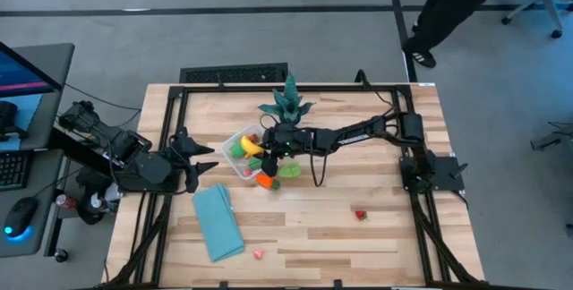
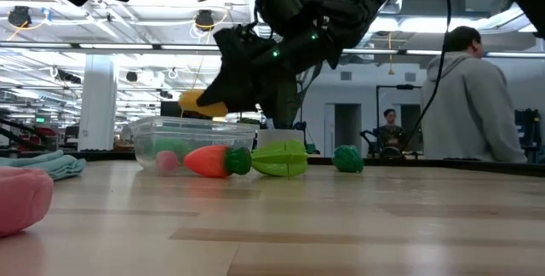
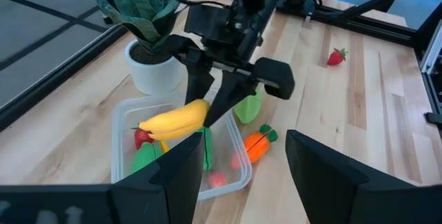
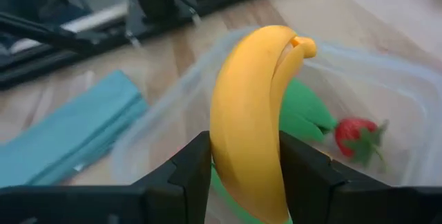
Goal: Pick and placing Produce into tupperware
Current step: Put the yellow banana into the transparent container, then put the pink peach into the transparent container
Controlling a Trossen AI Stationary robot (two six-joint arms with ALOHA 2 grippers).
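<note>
My right gripper (image 1: 267,152) is shut on a yellow banana (image 3: 174,121) above the clear tupperware (image 1: 227,152), left of the table's middle. Inside the tupperware lie green pieces (image 4: 302,110), a red strawberry (image 4: 357,138) and other small produce. An orange carrot (image 3: 255,145) and a green piece (image 3: 248,106) lie on the table against the container's right side. Another strawberry (image 1: 360,214) and a pink piece (image 1: 258,253) lie farther off. My left gripper (image 3: 238,175) waits open at the table's left edge. My right gripper pinches the banana between its two fingers (image 4: 194,171) near one end (image 3: 201,110). The fingers slant down from above and from the table's right. The banana is lifted clear over the tupperware and sticks out past the fingertips along their line, its free end (image 4: 298,43) farthest out.
A spiky teal plant in a white pot (image 1: 287,105) stands just beyond the tupperware, close to my right arm. A folded light-blue cloth (image 1: 218,223) lies near the left front. A person (image 2: 473,97) stands beyond the far edge. The table's right half is mostly bare wood.
</note>
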